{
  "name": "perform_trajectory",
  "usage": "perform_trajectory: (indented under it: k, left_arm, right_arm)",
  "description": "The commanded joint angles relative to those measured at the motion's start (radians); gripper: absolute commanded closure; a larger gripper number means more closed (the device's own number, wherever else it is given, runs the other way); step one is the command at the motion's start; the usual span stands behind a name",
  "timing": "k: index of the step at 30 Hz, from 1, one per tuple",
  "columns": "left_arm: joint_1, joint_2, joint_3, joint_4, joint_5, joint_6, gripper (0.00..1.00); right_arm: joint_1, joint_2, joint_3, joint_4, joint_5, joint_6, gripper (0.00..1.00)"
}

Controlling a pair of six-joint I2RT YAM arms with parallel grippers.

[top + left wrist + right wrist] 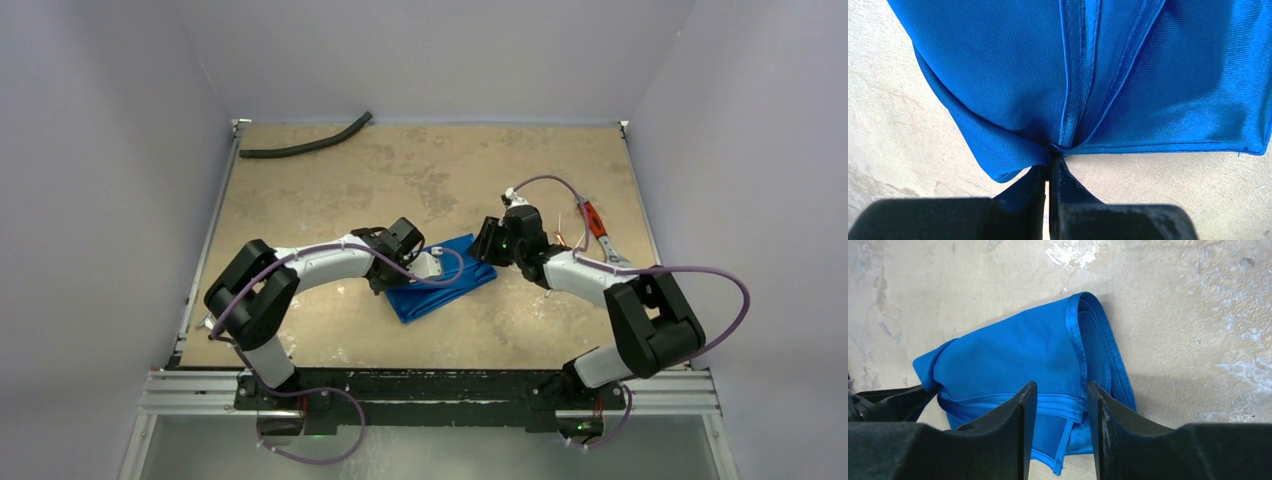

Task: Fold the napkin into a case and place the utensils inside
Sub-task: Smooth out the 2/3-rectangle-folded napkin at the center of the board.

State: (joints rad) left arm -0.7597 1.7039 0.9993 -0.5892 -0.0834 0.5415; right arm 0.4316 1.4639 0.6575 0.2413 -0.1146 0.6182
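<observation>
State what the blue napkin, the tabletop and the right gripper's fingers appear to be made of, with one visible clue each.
Napkin: woven cloth, perhaps synthetic, slightly shiny; fine weave and stitched hems show.
Tabletop: hard, matt, mottled beige surface, maybe laminate or stone-look board; unclear which.
Right gripper's fingers: probably black plastic, matt, with rough edges.

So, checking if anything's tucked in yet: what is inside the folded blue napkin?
Only layered hems of the folded bright-blue cloth napkin show; nothing pokes out. Deeper between the folds is covered.
</observation>
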Motion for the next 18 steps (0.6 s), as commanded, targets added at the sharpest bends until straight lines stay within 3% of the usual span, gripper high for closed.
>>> perform_trajectory:
  k: [1, 9, 13, 18]
  left_arm:
    - [0.000, -0.033, -0.012, 0.021, -0.004, 0.005, 1.00]
    - [0.000, -0.048, -0.010, 0.022, -0.011, 0.006, 1.00]
    - [0.000, -0.050, -0.012, 0.020, -0.010, 0.006, 1.00]
    - [0.000, -0.052, -0.015, 0.021, -0.012, 0.007, 1.00]
  right_arm:
    - [-0.005, 0.035, 0.029, 0.012, 0.005, -0.020, 0.58]
    - [-0.005, 0.094, 0.037, 0.044, -0.030, -0.029, 0.72]
    - [-0.005, 0.059, 0.038, 0.001, 0.004, -0.034, 0.59]
    - [-0.017, 0.025, 0.016, -0.017, 0.010, -0.042, 0.57]
